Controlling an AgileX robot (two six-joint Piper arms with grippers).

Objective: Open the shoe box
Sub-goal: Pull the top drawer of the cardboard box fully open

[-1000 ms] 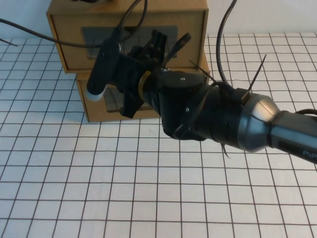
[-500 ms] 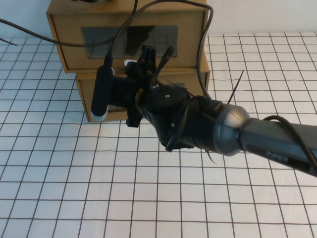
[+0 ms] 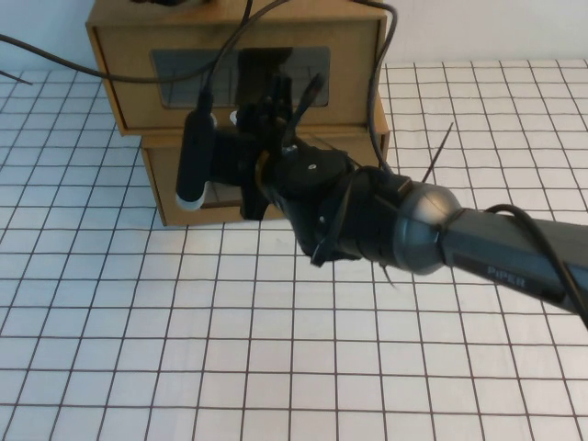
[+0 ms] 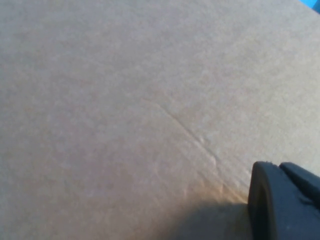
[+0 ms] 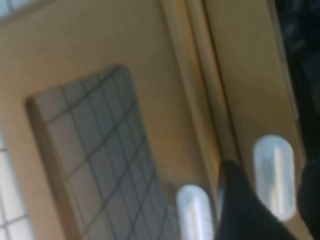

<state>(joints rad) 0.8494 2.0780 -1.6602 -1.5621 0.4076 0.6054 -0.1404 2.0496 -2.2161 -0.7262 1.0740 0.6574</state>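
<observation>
Two cardboard shoe boxes are stacked at 11 o'clock on the gridded surface (image 3: 184,349): the upper shoe box (image 3: 349,64) is set upon the lower shoe box (image 3: 163,188), and a window is cut in each front. The right claw (image 3: 289,96) is held against these fronts, its arm reaching in from 4 o'clock. Its fingers (image 5: 235,200) are seen apart; whether any edge is pinched cannot be told. Much of the lower front is hidden by the arm and by a black cylinder (image 3: 195,161) with a white tip. The boxes are crossed by black cables (image 3: 371,87). "PIPER" (image 3: 507,274) can be read on the arm. The left claw (image 4: 282,202) is found close against plain cardboard; its state cannot be told.
</observation>
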